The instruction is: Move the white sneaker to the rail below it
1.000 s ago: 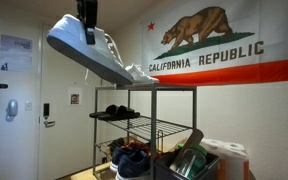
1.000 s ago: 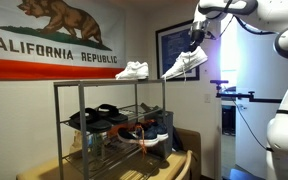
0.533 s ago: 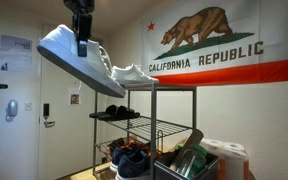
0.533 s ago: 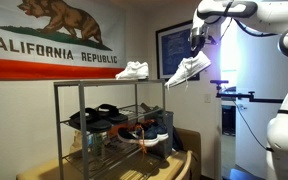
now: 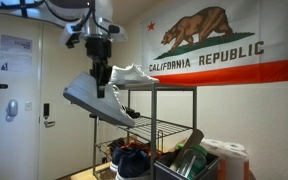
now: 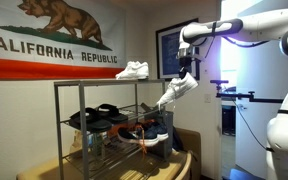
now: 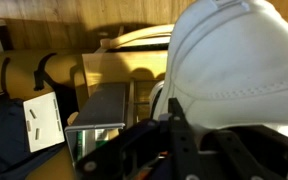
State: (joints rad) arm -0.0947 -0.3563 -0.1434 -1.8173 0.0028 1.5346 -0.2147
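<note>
My gripper [image 5: 101,82] is shut on the white sneaker [image 5: 96,101] and holds it tilted in the air beside the grey rack, at about the height of the second tier. The sneaker also shows in an exterior view [image 6: 177,90] and fills the wrist view [image 7: 239,70]. Its matching mate [image 5: 134,75] stays on the rack's top tier [image 6: 104,81]. The rail [image 5: 112,116], the dark tier below the top, carries dark sandals [image 6: 102,116]. In the wrist view the gripper [image 7: 174,125] has dark fingers clamped on the sneaker's collar.
Lower rack tiers hold dark and blue shoes [image 5: 134,158]. A California flag [image 5: 219,50] hangs on the wall behind. A framed picture [image 6: 172,50] and a wooden bench [image 6: 174,165] are near the rack. A door [image 5: 19,100] stands beside it.
The gripper has carried the sneaker down from above the top tier to about the level of the second tier and nearer the rack's end. The mate has not moved.
</note>
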